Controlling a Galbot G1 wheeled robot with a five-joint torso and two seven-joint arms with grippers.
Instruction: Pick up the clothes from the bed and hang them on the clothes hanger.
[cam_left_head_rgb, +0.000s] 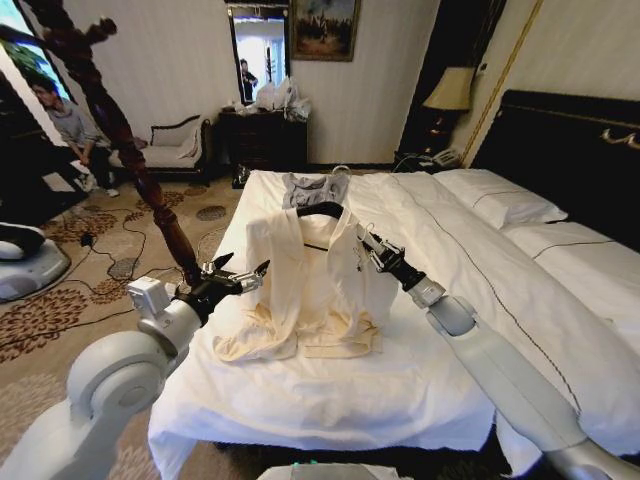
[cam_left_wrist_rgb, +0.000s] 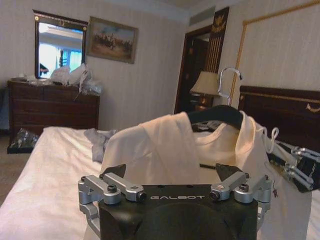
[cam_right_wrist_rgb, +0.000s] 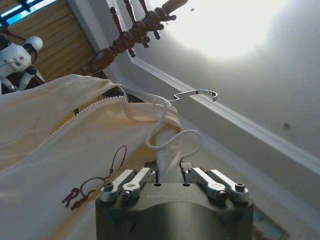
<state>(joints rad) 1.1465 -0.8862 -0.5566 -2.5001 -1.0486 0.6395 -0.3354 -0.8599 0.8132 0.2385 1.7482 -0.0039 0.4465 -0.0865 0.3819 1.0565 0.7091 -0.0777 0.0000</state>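
The cream clothes (cam_left_head_rgb: 305, 290) hang over the black clothes hanger (cam_left_head_rgb: 320, 210), with the lower part bunched on the white bed (cam_left_head_rgb: 330, 400). My right gripper (cam_left_head_rgb: 366, 246) is shut on the garment's shoulder at one end of the hanger; fabric is pinched between its fingers (cam_right_wrist_rgb: 140, 177). The hanger's metal hook (cam_right_wrist_rgb: 200, 93) rises above it. My left gripper (cam_left_head_rgb: 240, 272) is open beside the garment's other side, at the bed's left edge. In the left wrist view the clothes (cam_left_wrist_rgb: 160, 150) and hanger (cam_left_wrist_rgb: 215, 114) are just beyond the open left gripper (cam_left_wrist_rgb: 171, 171).
A small grey garment (cam_left_head_rgb: 315, 188) lies farther up the bed. The dark wooden coat stand (cam_left_head_rgb: 130, 130) rises left of the bed. Pillows (cam_left_head_rgb: 500, 195) and the headboard (cam_left_head_rgb: 570, 130) are on the right. A dresser (cam_left_head_rgb: 262, 135), a sofa and cables are on the carpeted side.
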